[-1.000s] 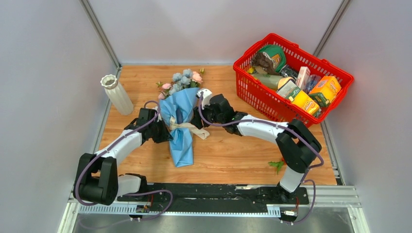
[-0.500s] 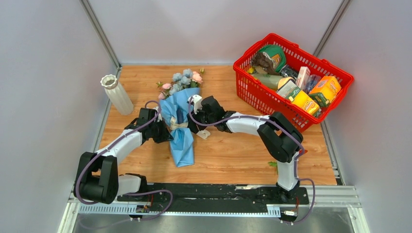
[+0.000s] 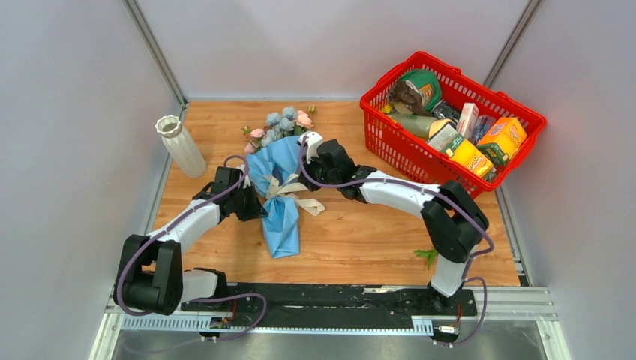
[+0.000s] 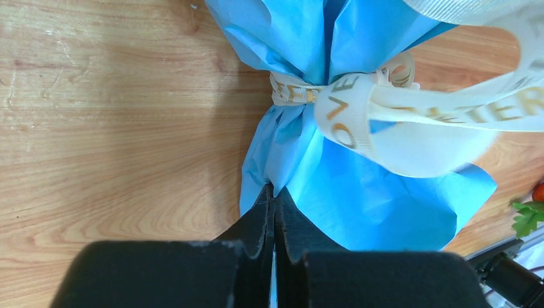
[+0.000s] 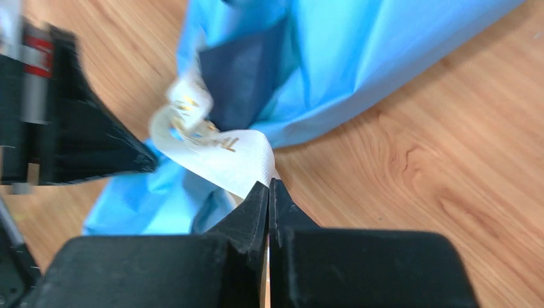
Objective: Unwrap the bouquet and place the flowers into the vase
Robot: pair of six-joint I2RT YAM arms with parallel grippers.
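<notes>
right wrist, right pincer (image 5: 269, 186): closed on ribbon (image 5: 237, 154)
left pincer (image 4: 274, 192): closed on bouquet (image 4: 359, 205) paper
risk: tip-only grip, ribbon slips

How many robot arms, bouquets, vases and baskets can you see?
Robot arms: 2
Bouquet: 1
White vase: 1
Red basket: 1
Total: 5
</notes>
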